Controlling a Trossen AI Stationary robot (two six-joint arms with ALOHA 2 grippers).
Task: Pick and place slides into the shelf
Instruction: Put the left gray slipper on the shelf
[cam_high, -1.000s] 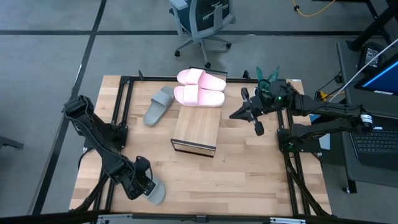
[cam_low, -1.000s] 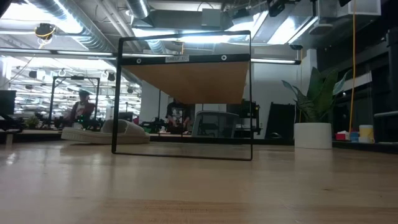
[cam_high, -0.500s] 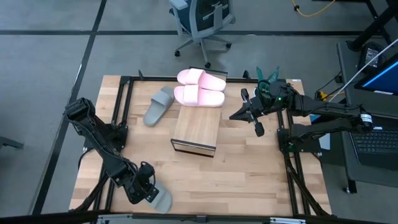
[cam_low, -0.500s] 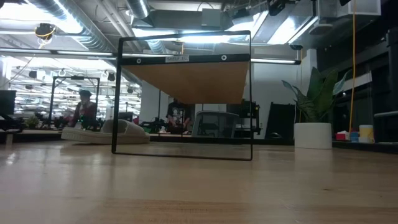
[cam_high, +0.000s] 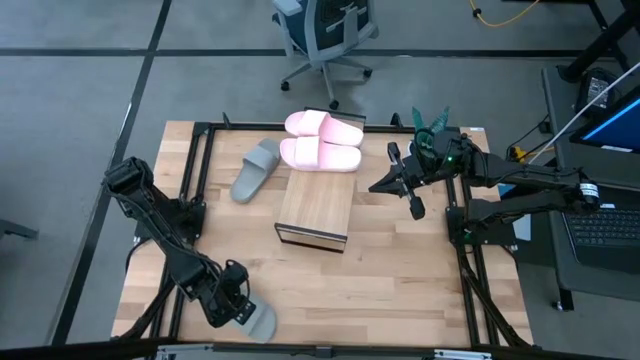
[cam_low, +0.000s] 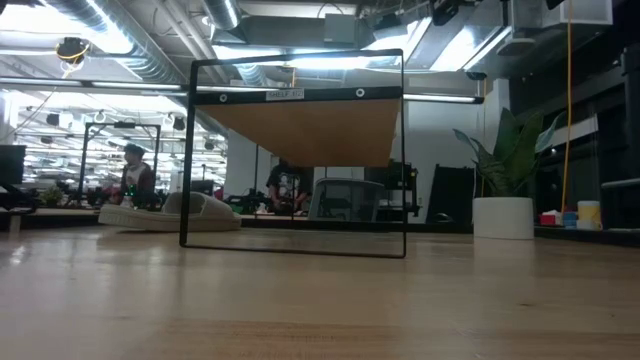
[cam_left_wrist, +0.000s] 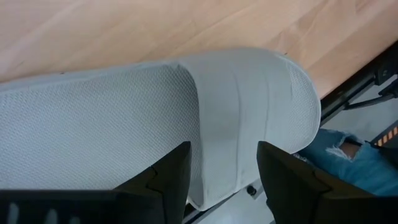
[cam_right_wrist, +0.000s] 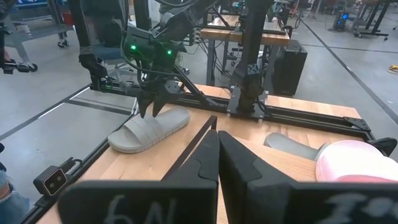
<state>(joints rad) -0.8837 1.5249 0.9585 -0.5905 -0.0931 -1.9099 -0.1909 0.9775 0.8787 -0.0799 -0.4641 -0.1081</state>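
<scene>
I see two pale pink slides (cam_high: 322, 139), two grey-green slides (cam_high: 255, 169), a light-wood shelf (cam_high: 315, 205) with dark frame

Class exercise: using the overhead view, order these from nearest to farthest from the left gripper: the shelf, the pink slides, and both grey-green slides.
From the left gripper:
1. Grey-green slide at the table's near edge, right beside it.
2. Shelf, mid-table.
3. Second grey-green slide, left of the shelf.
4. Pink slides, on the shelf's far end.

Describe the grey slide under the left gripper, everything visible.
The grey slide is grey-green foam with a finely textured footbed and a wide smooth strap. It lies flat at the table's near left corner, its toe overhanging the edge. The left gripper is right over it, fingers open astride the strap.
</scene>
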